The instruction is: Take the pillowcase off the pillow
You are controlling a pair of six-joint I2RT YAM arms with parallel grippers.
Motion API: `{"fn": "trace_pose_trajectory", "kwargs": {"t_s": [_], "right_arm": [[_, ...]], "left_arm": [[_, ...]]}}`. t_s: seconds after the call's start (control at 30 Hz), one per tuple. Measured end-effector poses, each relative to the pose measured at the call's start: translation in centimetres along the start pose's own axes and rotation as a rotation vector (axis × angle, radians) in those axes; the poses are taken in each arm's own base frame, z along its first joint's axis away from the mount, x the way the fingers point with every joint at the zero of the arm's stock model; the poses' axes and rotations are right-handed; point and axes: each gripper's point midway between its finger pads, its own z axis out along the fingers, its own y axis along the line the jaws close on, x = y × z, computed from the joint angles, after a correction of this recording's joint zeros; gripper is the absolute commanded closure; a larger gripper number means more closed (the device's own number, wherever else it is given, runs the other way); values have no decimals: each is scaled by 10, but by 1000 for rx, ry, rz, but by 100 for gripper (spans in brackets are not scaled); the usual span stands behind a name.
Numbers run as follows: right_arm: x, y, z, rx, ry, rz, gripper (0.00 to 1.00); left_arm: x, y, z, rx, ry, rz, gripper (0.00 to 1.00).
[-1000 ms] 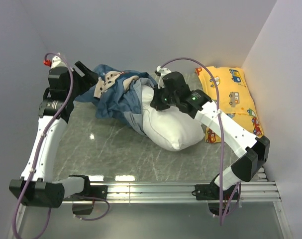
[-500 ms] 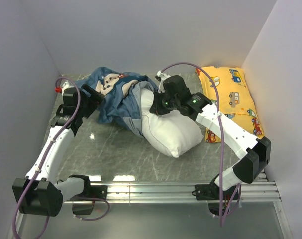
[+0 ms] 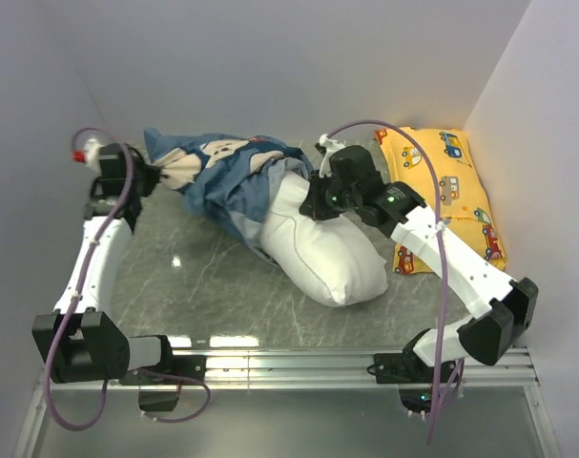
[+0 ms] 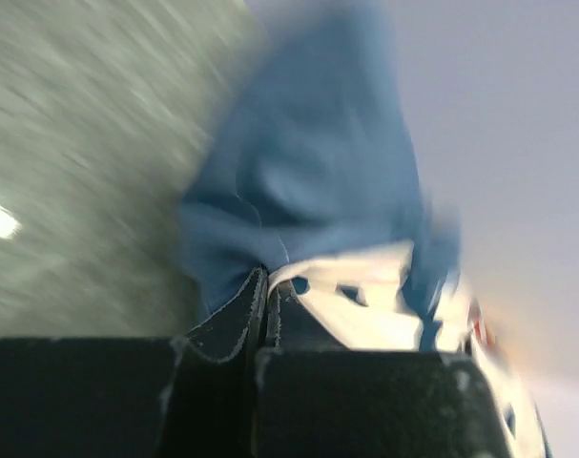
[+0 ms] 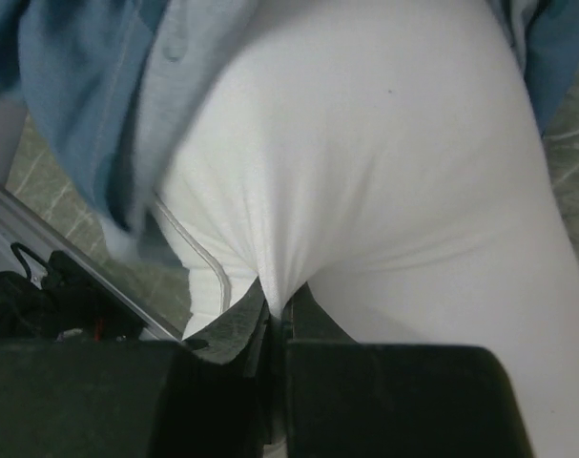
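Grey marbled tabletop [image 3: 203, 296] lies between pale walls, with a yellow car-print pillow [image 3: 446, 186] against the right side. The left arm reaches straight ahead along the left edge, its wrist bent rightward at the far corner. The left gripper [image 3: 154, 179] is clamped on the bunched end of the pillowcase [image 3: 222, 176]. The right arm angles from its near-right elbow towards the far left, and the right gripper [image 3: 313, 205] pinches the pillow [image 3: 327, 258].

The pillow's long axis runs diagonally. Its bare end points near-right and its far end sits inside the case, which stretches leftward.

The blurred left wrist view shows the fingers pressed together on blue cloth. The right wrist view shows white fabric puckered between the closed fingers [image 5: 234, 320].
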Motion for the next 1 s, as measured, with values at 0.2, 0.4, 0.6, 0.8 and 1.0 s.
{"fn": "trace_pose_trajectory", "kwargs": {"t_s": [0.2,0.4,0.6,0.8,1.0], "right_arm": [[-21,-3,-37,-29,-83,42,100],[-35,1,-66,-151,-167,118,100],[-30,-54,-15,-104,-85,256,92],[-22,-108,81,-22,26,341,82],[-49,-138,122,34,-7,342,84]], "left_arm": [[-88,30,-16,-169,-181,-56,100],[-133,-14,-55,-143,-325,30,100],[-111,-39,-66,-158,-364,187,100],[-64,-28,-35,-196,-277,297,96],[-9,-49,3,-80,-102,413,19]]}}
